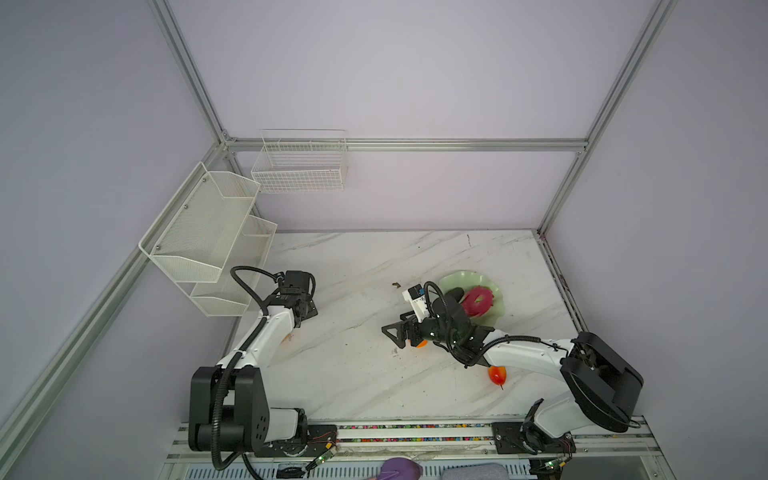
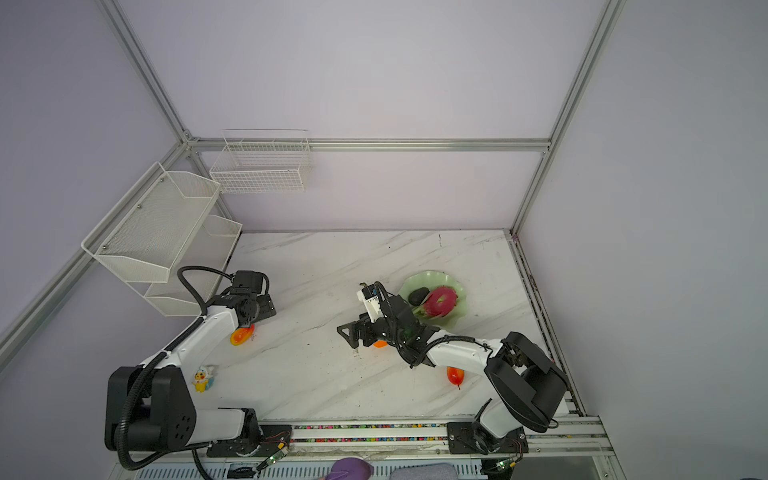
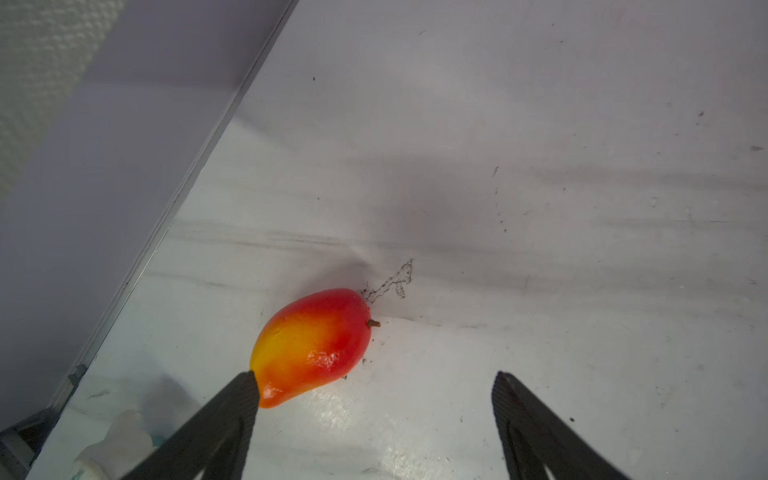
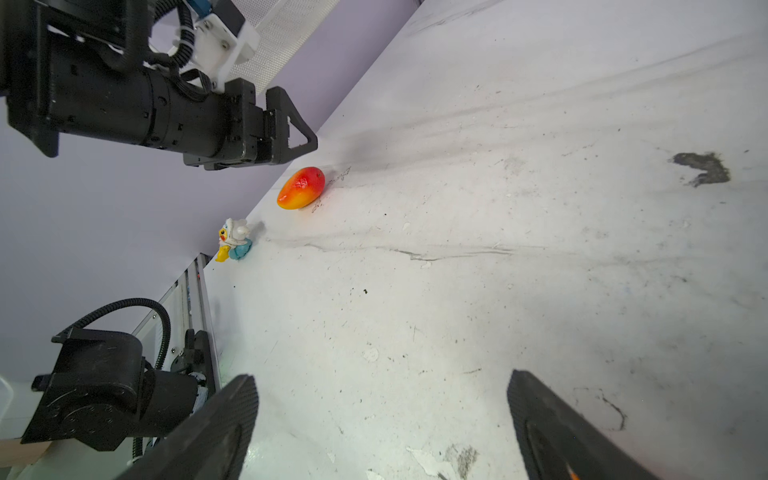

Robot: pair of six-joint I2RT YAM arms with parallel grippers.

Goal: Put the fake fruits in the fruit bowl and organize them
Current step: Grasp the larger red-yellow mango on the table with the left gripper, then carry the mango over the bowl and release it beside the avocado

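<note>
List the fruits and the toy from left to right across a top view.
toy figurine → mango near the left arm → tangerine → avocado → dragon fruit. The other mango is about as far right as the dragon fruit's right edge, so it is left out.

dragon fruit and avocado in bowl — mangoes, tangerine outside.

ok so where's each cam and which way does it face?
Top views: high above the arm bases, looking down on the table; left arm and right arm show.
Left wrist: on the left arm, looking down past the open left fingers at a mango.
Right wrist: on the right arm, facing across the table; right fingers and left arm show.
Shared: both wrist views show that mango.
</note>
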